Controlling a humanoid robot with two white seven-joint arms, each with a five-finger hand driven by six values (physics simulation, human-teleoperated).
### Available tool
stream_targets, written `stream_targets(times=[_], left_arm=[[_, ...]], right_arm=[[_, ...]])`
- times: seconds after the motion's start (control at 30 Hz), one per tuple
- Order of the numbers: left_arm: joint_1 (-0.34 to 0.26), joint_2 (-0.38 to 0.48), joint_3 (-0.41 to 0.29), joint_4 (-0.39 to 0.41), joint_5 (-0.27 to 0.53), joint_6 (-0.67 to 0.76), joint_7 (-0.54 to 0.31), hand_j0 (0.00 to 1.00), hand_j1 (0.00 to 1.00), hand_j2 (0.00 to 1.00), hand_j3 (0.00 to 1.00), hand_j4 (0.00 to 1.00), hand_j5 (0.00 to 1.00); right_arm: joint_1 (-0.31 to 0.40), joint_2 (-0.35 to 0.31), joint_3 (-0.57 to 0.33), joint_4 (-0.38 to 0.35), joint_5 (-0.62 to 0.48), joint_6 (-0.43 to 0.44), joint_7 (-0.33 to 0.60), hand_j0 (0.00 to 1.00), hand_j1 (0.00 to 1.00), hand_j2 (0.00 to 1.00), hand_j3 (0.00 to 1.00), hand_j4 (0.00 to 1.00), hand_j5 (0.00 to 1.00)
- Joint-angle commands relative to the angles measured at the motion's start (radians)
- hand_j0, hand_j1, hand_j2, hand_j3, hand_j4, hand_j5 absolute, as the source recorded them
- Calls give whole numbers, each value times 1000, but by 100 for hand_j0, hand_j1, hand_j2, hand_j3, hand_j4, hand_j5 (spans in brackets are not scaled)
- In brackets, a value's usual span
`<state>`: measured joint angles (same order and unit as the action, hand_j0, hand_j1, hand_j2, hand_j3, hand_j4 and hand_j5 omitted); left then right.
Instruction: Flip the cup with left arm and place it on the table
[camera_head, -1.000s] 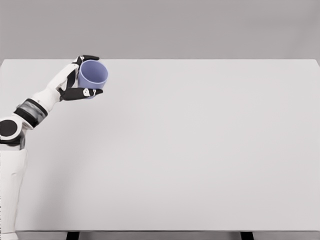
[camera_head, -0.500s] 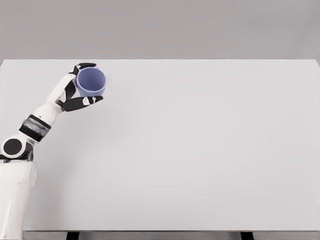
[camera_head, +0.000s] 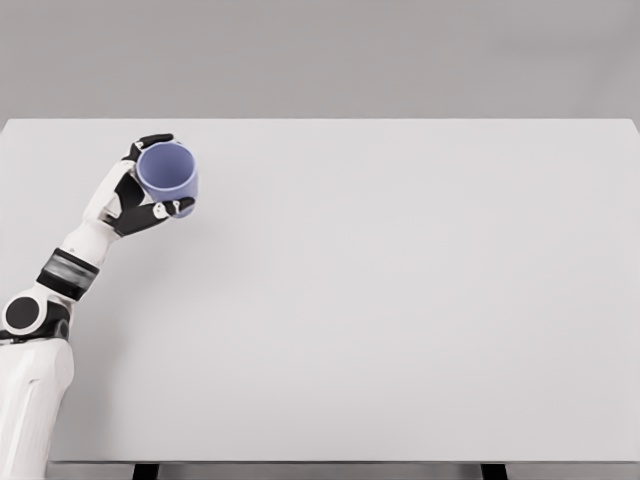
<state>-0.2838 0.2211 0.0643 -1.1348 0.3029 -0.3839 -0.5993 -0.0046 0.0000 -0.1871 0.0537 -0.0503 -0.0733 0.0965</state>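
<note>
A light blue cup (camera_head: 168, 177) is held over the far left of the white table (camera_head: 400, 300), its open mouth turned up and toward the camera. My left hand (camera_head: 148, 180) is shut on the cup, black fingers wrapped around its wall from the left, thumb below and a finger over the top rim. The white left arm (camera_head: 60, 270) rises from the lower left corner. Whether the cup's base touches the table is unclear.
The table's far edge (camera_head: 320, 120) runs just behind the hand, and the left edge lies close to the arm. A plain grey wall stands behind.
The left hand has moved left and slightly down with the cup, and the cup's mouth still faces up and toward the camera.
</note>
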Motion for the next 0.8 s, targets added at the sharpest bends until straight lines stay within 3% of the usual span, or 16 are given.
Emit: stream_targets(times=[0.0, 0.3, 0.77], left_arm=[[0, 1, 0, 35, 53, 5, 1, 53, 53, 53, 53, 53, 53], [-2, 0, 0, 89, 85, 26, 0, 53, 53, 53, 53, 53, 53], [5, -2, -4, 90, 76, 26, 0, 56, 56, 56, 56, 56, 56]], right_arm=[[0, 0, 0, 0, 1, 0, 0, 100, 100, 100, 100, 100, 100], [0, 0, 0, 0, 0, 0, 0, 100, 100, 100, 100, 100, 100], [0, 0, 0, 0, 0, 0, 0, 100, 100, 100, 100, 100, 100]])
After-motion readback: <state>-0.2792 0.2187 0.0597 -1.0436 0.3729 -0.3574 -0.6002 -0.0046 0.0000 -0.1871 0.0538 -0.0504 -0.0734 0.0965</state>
